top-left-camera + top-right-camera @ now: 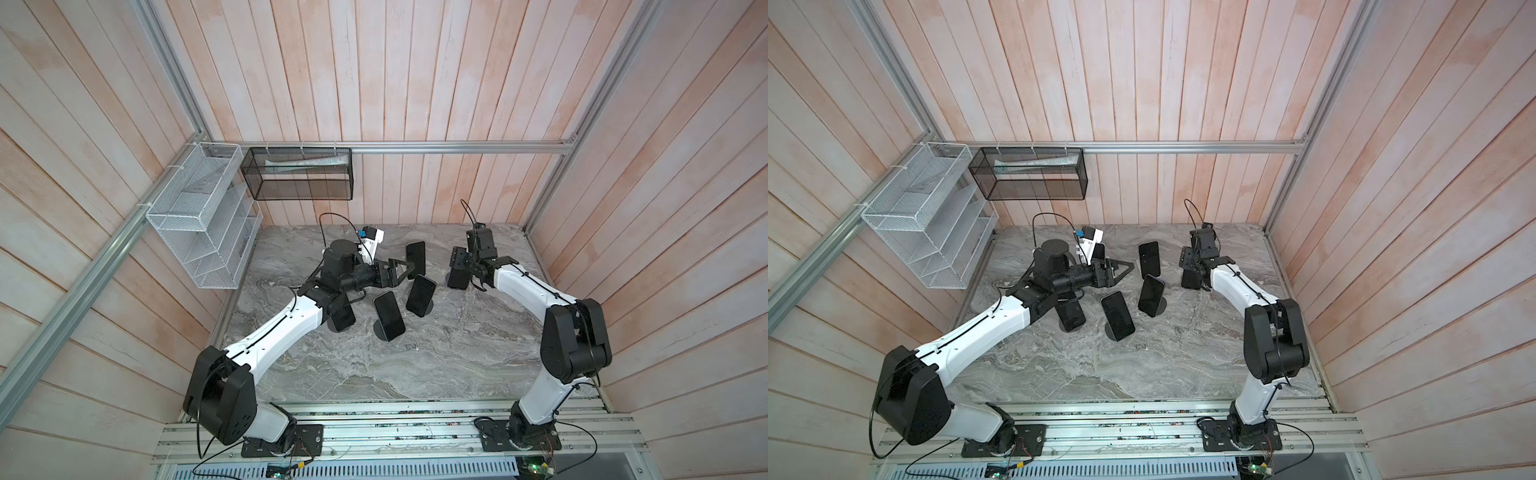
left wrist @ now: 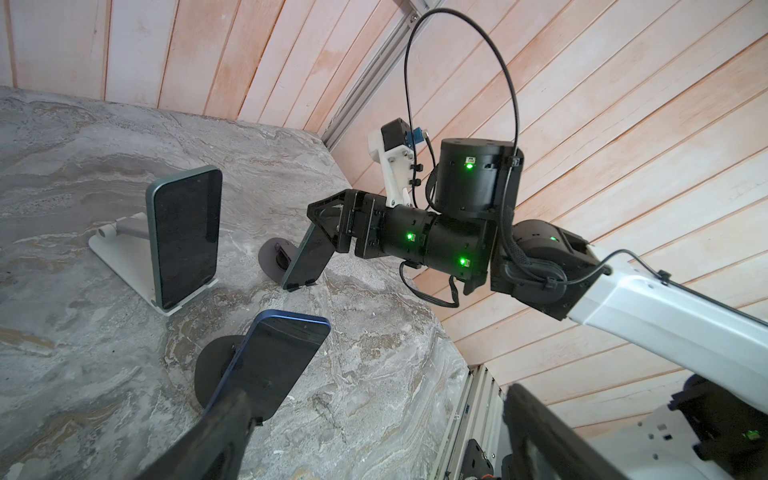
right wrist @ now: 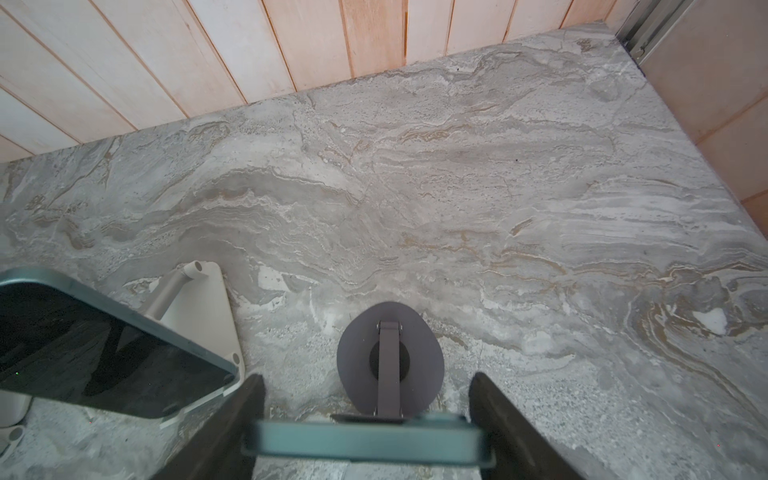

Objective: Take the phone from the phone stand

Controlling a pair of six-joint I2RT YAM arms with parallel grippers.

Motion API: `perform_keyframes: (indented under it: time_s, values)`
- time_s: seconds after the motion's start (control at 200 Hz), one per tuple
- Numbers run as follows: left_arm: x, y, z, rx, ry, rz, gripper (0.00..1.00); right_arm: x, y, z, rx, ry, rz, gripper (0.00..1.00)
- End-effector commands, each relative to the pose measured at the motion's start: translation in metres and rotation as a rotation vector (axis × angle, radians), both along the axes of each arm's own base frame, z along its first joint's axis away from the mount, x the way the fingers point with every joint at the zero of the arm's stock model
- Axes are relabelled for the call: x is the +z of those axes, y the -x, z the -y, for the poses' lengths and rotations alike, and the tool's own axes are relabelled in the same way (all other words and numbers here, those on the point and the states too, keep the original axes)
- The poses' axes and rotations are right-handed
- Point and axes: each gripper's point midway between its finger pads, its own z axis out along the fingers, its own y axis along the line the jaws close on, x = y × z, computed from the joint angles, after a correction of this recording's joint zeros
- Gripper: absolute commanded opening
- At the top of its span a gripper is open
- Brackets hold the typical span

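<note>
A teal-edged phone leans on a dark phone stand with an oval base at the table's back right. My right gripper comes down over the phone's top, and its two fingers press on the phone's two side edges. In both top views the same phone stands under that gripper. The left wrist view also shows the gripped phone with its foot in the stand's lip. My left gripper is wide open and empty, level above the table's middle.
A green-edged phone on a white stand and a blue one on a dark stand are ahead of my left fingers. Two more stood phones sit nearer. A white basket and a black basket hang on the walls.
</note>
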Motion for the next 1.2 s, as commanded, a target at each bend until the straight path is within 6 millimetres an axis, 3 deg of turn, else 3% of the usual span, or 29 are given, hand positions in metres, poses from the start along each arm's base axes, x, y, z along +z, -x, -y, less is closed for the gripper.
perform_keyframes:
  time_s: [0.0,0.385,0.59,0.995,1.195]
  values:
    - [0.013,0.004,-0.002,-0.007,0.032,0.029,0.96,0.027,0.005,0.003,-0.002,0.021,0.054,0.68]
    - [0.016,0.006,-0.003,-0.008,0.036,0.04,0.96,0.052,0.022,0.004,0.006,0.03,0.083,0.67]
    - [0.015,0.008,-0.001,-0.019,0.034,0.039,0.95,0.057,0.042,0.004,0.023,0.047,0.06,0.66]
    - [0.015,0.01,0.002,-0.027,0.034,0.037,0.95,0.028,0.108,0.006,0.069,0.04,-0.102,0.66]
    - [0.016,0.01,0.002,-0.025,0.035,0.039,0.95,0.007,0.132,0.0,0.119,0.008,-0.21,0.65]
